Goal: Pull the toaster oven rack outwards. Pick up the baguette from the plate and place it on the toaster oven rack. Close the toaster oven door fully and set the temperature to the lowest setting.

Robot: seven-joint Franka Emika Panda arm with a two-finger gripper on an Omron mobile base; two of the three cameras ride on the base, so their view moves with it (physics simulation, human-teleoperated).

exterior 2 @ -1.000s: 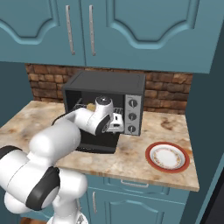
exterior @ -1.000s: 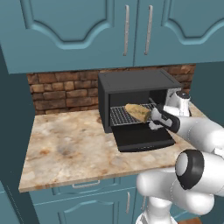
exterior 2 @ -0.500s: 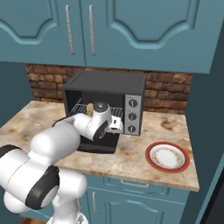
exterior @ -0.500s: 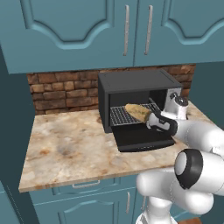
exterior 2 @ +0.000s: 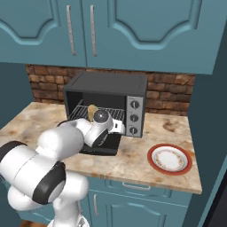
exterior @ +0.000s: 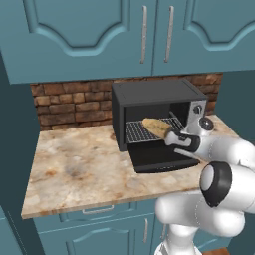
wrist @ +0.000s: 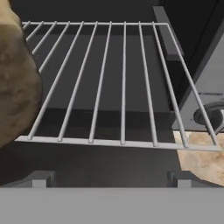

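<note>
Golden-tan crust marks the baguette, which is seen lying on the toaster oven rack, its long axis running roughly from the rack's front to its back, slightly aslant. The silver wire rack is drawn out over the toaster oven door, which is folded down flat toward the counter. In the hand view the baguette is found at the left, on the rack, while the front bar of the rack lies just ahead of the fingertips. The gripper is held spread wide with nothing between its jaws, just in front of the rack's edge and above the lowered door. The loaf therefore lies forward and to the left of the gripper; the door, which is judged to be handled only after the rack is pushed back in, lies directly below and in front. Its outer lip would have to be reached from underneath for it to be swung up.

The toaster oven holds only rack and loaf. The plate is left bare on the counter, well apart to the oven's right. The control knobs are still to be attended to.
</note>
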